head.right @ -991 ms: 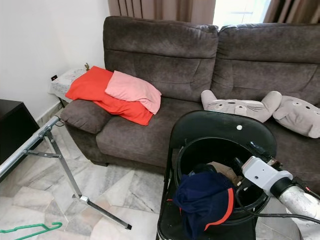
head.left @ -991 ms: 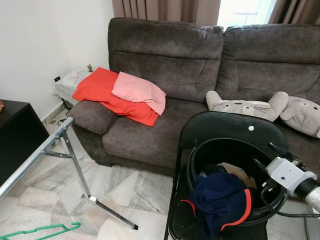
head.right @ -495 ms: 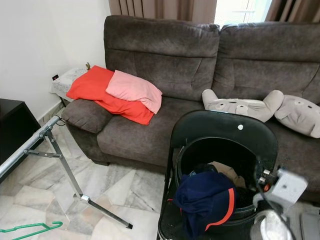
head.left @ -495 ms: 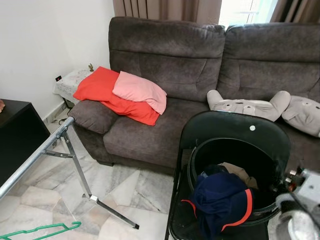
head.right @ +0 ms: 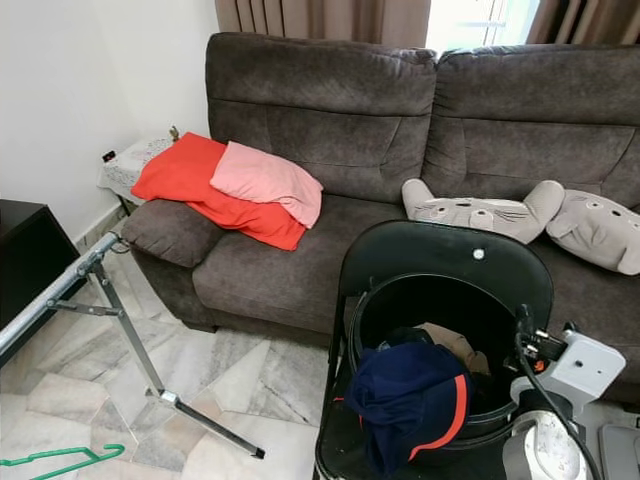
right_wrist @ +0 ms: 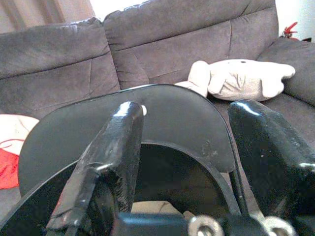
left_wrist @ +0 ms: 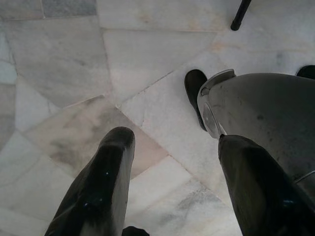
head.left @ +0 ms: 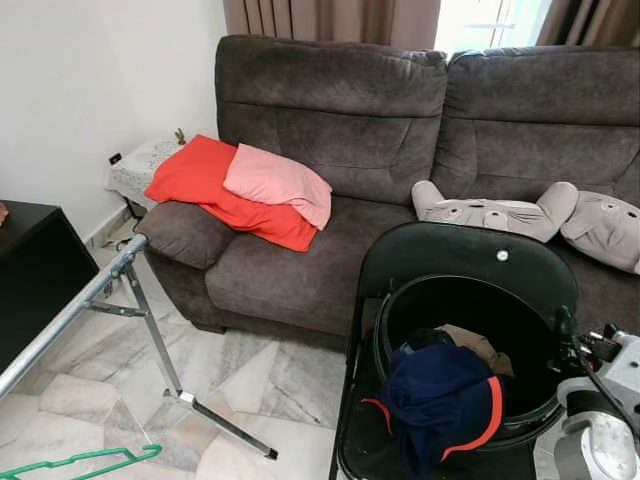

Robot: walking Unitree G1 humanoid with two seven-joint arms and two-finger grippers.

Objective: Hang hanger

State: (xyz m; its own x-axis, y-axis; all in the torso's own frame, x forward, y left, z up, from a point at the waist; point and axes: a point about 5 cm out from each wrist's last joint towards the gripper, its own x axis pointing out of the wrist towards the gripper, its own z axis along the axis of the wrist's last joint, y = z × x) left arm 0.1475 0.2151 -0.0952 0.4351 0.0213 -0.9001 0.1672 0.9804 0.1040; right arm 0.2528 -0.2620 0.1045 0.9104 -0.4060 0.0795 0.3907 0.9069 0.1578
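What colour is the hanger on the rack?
Green. The hanger shows best in the left eye view, hanging on the rack.

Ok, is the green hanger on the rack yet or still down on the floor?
On the rack. The green hanger hangs on the metal rack above the marble tiles, touching neither gripper.

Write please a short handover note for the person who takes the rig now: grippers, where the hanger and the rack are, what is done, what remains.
Left gripper: open, empty, pointing down at the marble floor.
Right gripper: open, empty, beside the black basket of clothes on the black chair.
Green hanger: hanging on the rack at the robot's lower left.
Metal drying rack: on the left, in front of the sofa.
Done: hanger is on the rack.
Left: nothing more for the hanger.
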